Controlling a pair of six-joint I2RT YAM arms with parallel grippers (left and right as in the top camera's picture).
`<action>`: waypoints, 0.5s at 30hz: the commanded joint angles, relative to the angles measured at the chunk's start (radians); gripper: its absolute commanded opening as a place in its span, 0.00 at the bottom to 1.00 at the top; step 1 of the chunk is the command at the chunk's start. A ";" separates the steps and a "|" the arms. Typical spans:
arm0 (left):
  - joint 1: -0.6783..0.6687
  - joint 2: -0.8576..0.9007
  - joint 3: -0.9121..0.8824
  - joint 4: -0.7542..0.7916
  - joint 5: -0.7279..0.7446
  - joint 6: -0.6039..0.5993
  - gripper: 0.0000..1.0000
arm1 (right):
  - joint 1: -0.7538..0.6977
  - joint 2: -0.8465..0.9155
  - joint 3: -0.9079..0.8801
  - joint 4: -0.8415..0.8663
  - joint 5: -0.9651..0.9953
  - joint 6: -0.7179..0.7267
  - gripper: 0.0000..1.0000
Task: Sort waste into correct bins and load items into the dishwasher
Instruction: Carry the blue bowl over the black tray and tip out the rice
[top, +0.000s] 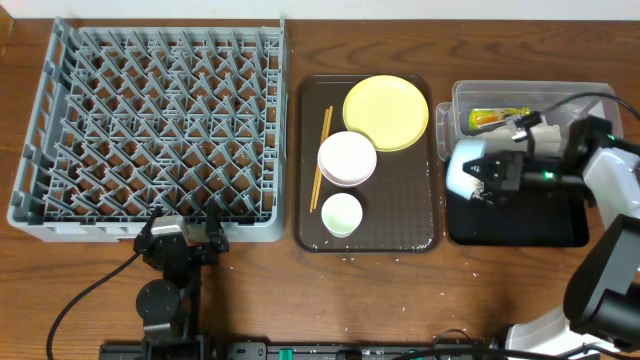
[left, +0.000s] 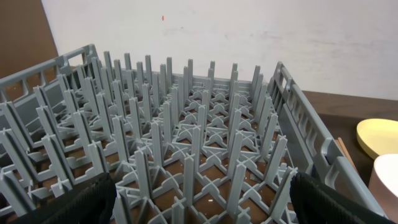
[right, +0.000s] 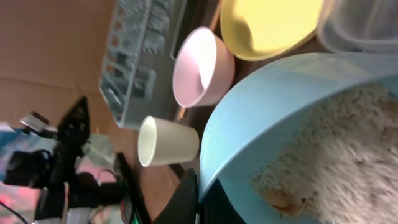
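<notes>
My right gripper (top: 487, 170) (right: 199, 194) is shut on the rim of the light-blue bowl (top: 460, 168) (right: 280, 106), holding it tilted over the black tray (top: 540, 228). Whitish rice-like scraps (right: 336, 143) lie inside the bowl. The clear tub (top: 590, 93) behind it holds the yellow-green sachet (top: 495, 117). The yellow plate (top: 386, 111), white bowl (top: 347, 158), small white cup (top: 341, 213) and chopsticks (top: 321, 155) sit on the brown tray (top: 400, 215). My left gripper (top: 185, 228) (left: 199, 202) is open at the front edge of the grey dish rack (top: 150, 120) (left: 186, 124). A white napkin lies in the clear tub.
A few whitish crumbs lie on the table (top: 352, 259) in front of the brown tray. In the right wrist view the cup (right: 165, 142), white bowl (right: 199, 68) and yellow plate (right: 267, 25) lie beyond the blue bowl. A cable runs at the front left.
</notes>
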 joint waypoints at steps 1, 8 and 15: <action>0.004 -0.005 -0.016 -0.037 0.014 0.006 0.90 | -0.053 -0.024 -0.026 0.019 -0.148 -0.063 0.01; 0.004 -0.005 -0.016 -0.037 0.014 0.006 0.90 | -0.143 -0.024 -0.040 0.027 -0.213 -0.063 0.01; 0.004 -0.005 -0.016 -0.037 0.014 0.006 0.91 | -0.194 -0.024 -0.040 0.026 -0.262 -0.002 0.01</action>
